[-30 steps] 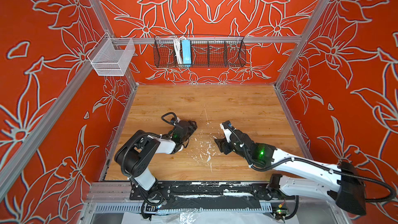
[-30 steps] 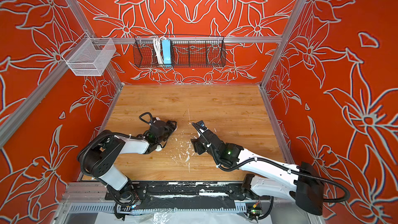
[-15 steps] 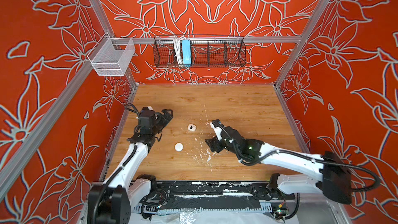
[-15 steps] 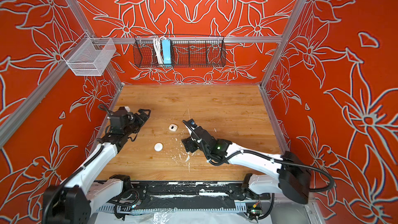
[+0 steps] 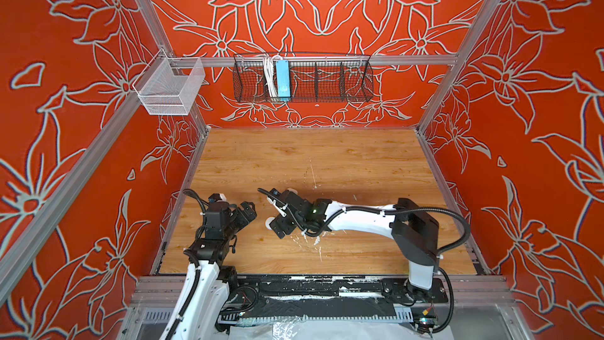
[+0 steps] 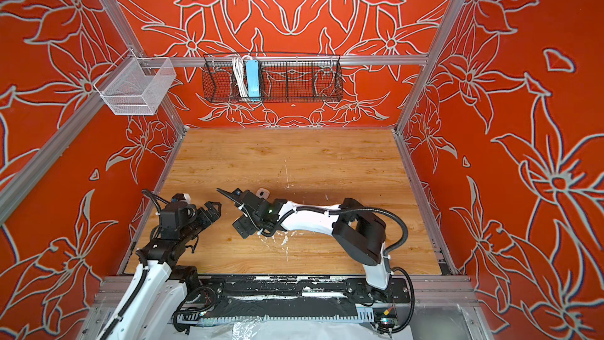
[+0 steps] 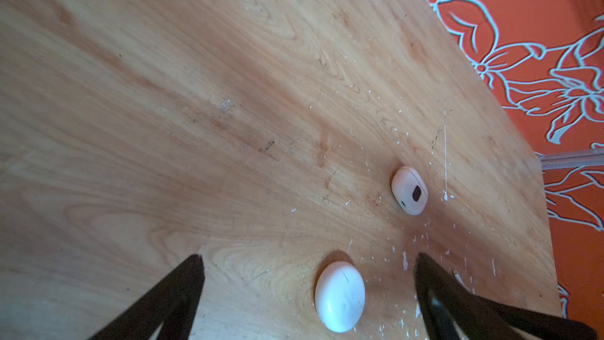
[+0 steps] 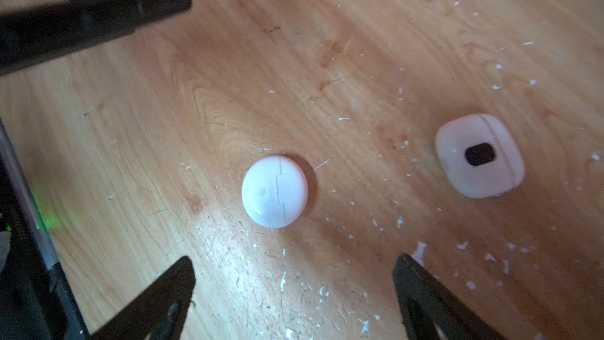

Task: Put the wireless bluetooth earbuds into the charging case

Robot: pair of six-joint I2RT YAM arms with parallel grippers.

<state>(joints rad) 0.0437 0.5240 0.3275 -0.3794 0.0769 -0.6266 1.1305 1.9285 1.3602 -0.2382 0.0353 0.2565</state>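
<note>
Grip is released: the left gripper (image 7: 309,256) and right gripper (image 8: 294,257), huddled a second ago, have both moved left with jaws spread empty, a round case (image 8: 274,191) and a squarish case (image 8: 477,178) are left shut on the table (image 8: 327,44), and no loose earbuds are seen, perhaps stowed inside.

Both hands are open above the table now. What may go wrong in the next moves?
The left hand and the right hand hang close together near the round white disc, so they may collide. The disc looks smooth and domed; it may slip from a pinch. The white flecks on the table could be mistaken for small parts.
</note>
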